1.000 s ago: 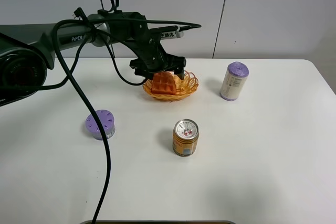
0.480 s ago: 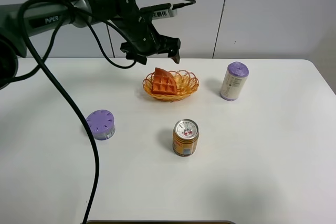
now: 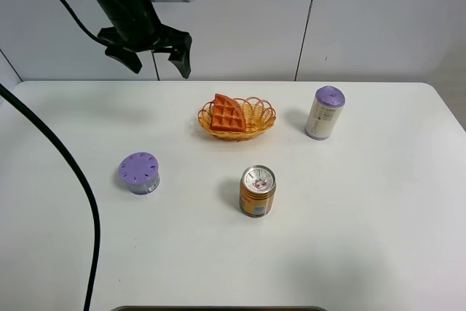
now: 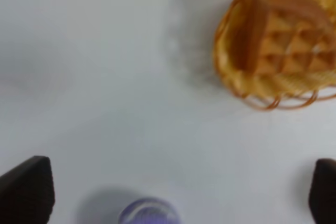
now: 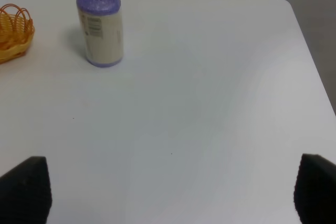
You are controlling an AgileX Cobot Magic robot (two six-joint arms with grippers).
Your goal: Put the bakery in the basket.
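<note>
The bakery point(image 3: 227, 114), an orange-brown waffle wedge with a grid top, lies inside the orange wicker basket point(image 3: 256, 125) at the back middle of the table. Both show blurred in the left wrist view, the bakery point(image 4: 286, 45) in the basket point(image 4: 247, 85). My left gripper point(image 3: 159, 60) is open and empty, raised high above the table's back left, well to the left of the basket. In the left wrist view its fingertips point(image 4: 26, 190) stand wide apart with nothing between. My right gripper is out of the exterior view; its wrist view shows open fingertips point(image 5: 23, 187) over bare table.
An orange drink can point(image 3: 257, 191) stands in front of the basket. A purple-lidded white cylinder point(image 3: 324, 112) stands to the basket's right, also in the right wrist view point(image 5: 100, 27). A low purple-lidded jar point(image 3: 139, 172) sits at the left. A black cable point(image 3: 80, 180) hangs at the left.
My left gripper has let go of the bakery in the basket, risen and moved left and back, away from the basket. The bakery stays in the basket.
</note>
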